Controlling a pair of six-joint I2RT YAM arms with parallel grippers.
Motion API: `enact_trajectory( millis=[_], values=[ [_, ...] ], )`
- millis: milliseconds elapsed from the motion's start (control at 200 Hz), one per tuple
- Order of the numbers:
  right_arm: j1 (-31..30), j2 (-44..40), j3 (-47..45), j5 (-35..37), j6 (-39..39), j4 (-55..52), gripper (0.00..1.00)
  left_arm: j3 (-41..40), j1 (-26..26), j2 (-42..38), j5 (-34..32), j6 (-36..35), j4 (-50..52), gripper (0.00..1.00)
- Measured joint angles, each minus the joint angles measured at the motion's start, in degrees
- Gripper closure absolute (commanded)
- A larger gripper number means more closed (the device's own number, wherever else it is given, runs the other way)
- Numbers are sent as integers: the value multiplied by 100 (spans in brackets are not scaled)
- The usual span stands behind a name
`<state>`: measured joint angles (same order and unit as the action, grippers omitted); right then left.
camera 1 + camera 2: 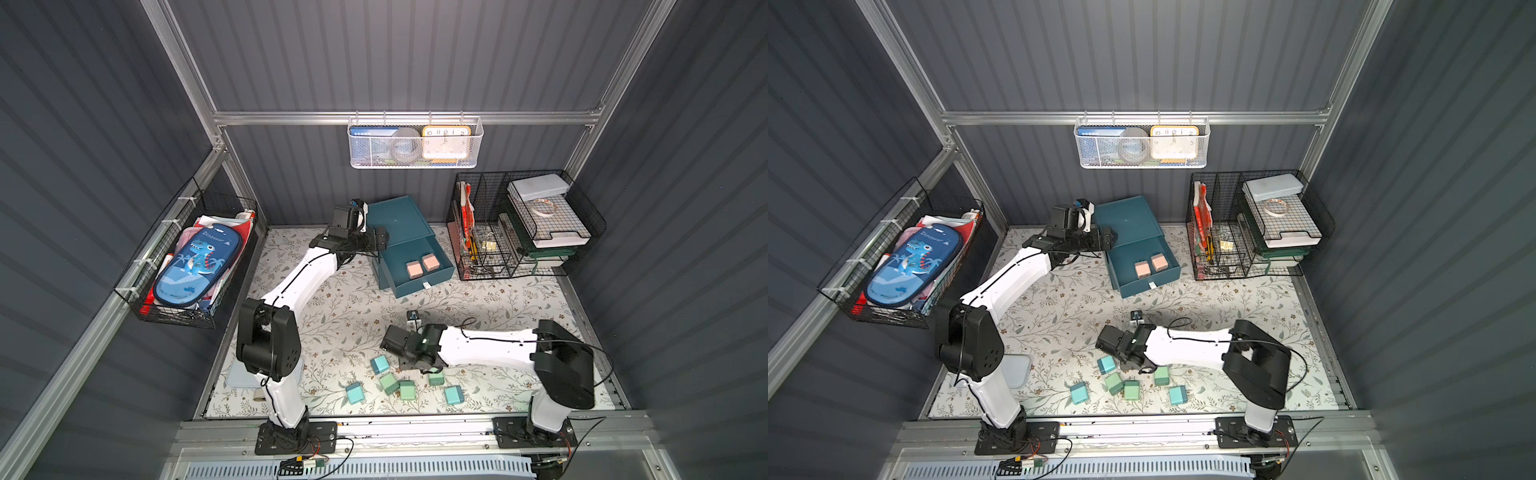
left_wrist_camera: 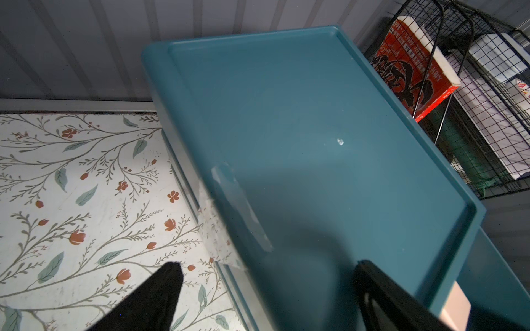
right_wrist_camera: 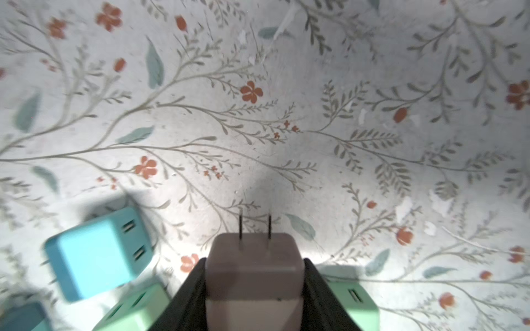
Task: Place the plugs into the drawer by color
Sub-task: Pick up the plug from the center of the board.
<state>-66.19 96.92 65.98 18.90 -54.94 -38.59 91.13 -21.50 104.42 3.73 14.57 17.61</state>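
Clamped between the jaws of your right gripper [image 3: 254, 262] sat a peach-pink plug [image 3: 253, 282], prongs pointing out past the fingertips. It was gripped by its flat sides, likely so it wouldn't twist. A blue plug [image 3: 97, 252] lay just outside one jaw, and mint plugs [image 3: 134, 309] sat close beside both jaws' outer faces. Your target, the open drawer [image 1: 419, 276], was well apart from those jaws and already held two pink plugs [image 1: 414, 269]. Your left gripper [image 2: 266, 265] had its jaws spread wide and empty — one over the cabinet [image 2: 315, 129] top, one over the floral mat [image 2: 71, 200] — I'd guess to steady it.
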Motion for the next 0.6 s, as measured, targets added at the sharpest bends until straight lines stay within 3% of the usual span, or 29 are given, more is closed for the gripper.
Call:
enact_trajectory(
  millis=[175,295,445,600],
  values=[
    [-138,-1003,251,111,321,-422,70,0,0,0,-20,0,0,2],
    [39,-1222,1110,245,944,-835,71,0,-2,0,-35,0,-2,2],
    [922,-817,2708,39,2120,-988,70,0,-2,-2,-46,0,-9,2],
    [1818,310,4201,-407,3348,-1091,66,0,-2,-2,-55,0,-11,2]
  ],
)
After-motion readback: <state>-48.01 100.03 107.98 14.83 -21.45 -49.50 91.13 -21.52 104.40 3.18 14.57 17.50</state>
